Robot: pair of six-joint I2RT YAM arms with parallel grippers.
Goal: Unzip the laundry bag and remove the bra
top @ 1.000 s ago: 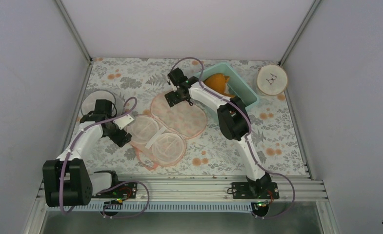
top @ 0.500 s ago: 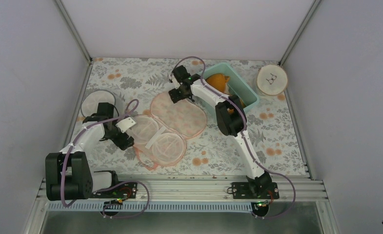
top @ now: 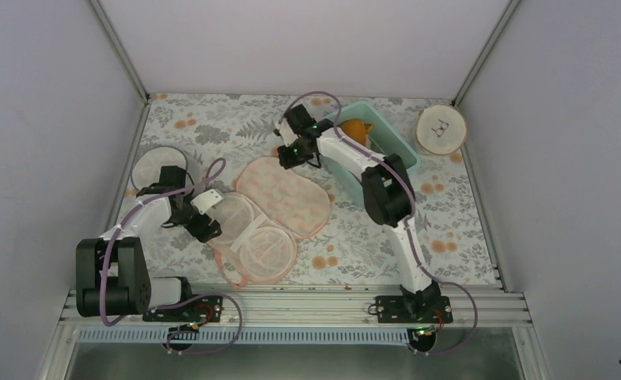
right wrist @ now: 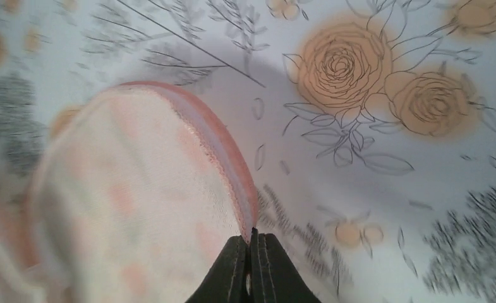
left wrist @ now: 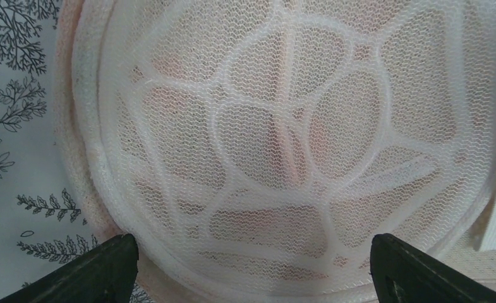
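Between the pressed-together fingertips of the right pincer [right wrist: 251,251] we see the pink zipper rim [right wrist: 225,154] of the laundry bag [right wrist: 131,208] pinched. The printed flap spreads ahead and to the left of it over the floral tablecloth [right wrist: 371,164]. Just beside that pincer's arm, on the side away from the bag, the teal bin [top: 399,150] holds the orange bra [top: 356,130]. The left pincer [left wrist: 251,252] is spread wide, its tips flanking the near edge of a white spoked ring [left wrist: 283,145] in the bag's other half; we cannot tell whether they touch it. With the bag unzipped and the bra out, we judge the task all but done. The next move calls for keeping hold of the rim and moving the flap.
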